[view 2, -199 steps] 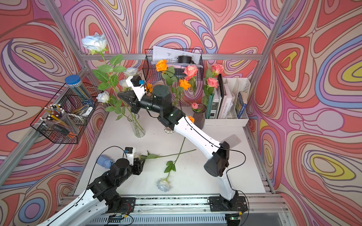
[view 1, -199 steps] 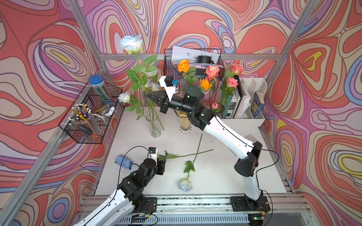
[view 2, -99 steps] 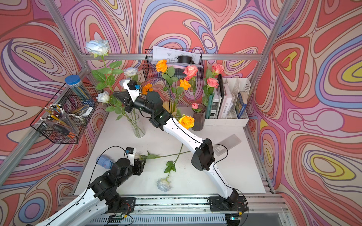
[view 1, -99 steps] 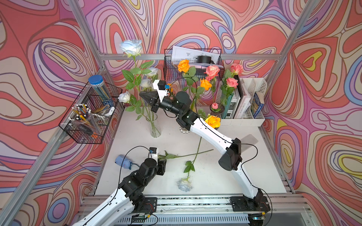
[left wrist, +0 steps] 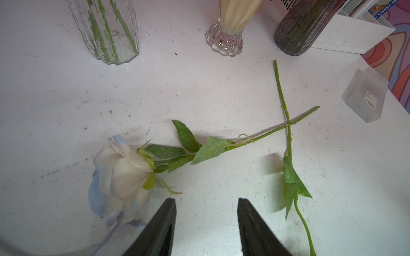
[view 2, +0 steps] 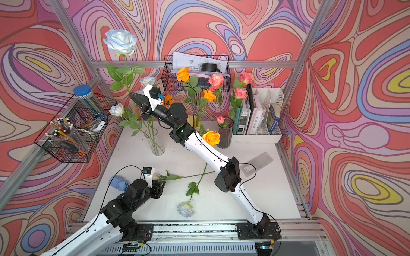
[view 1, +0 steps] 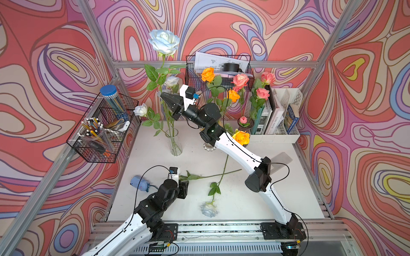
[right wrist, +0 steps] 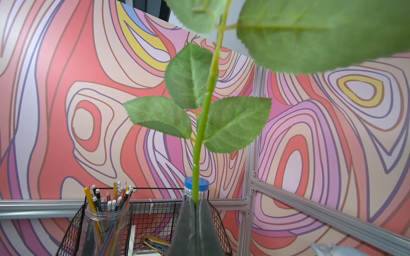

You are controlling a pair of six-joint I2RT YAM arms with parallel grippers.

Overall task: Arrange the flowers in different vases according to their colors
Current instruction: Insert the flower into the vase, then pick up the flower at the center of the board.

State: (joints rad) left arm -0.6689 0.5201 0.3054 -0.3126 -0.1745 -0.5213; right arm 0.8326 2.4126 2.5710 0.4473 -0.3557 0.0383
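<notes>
Both top views look down from the near side onto the whole tabletop (view 1: 288, 188). The left wrist camera sits close above it, facing far; the right wrist camera looks past the right end effector (right wrist: 196, 202) at the left wall (right wrist: 66, 110).

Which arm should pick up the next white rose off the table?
Left, probably. The left claw is open right beside a white rose lying on the table; the right claw is shut on a tall rose's stem.
</notes>
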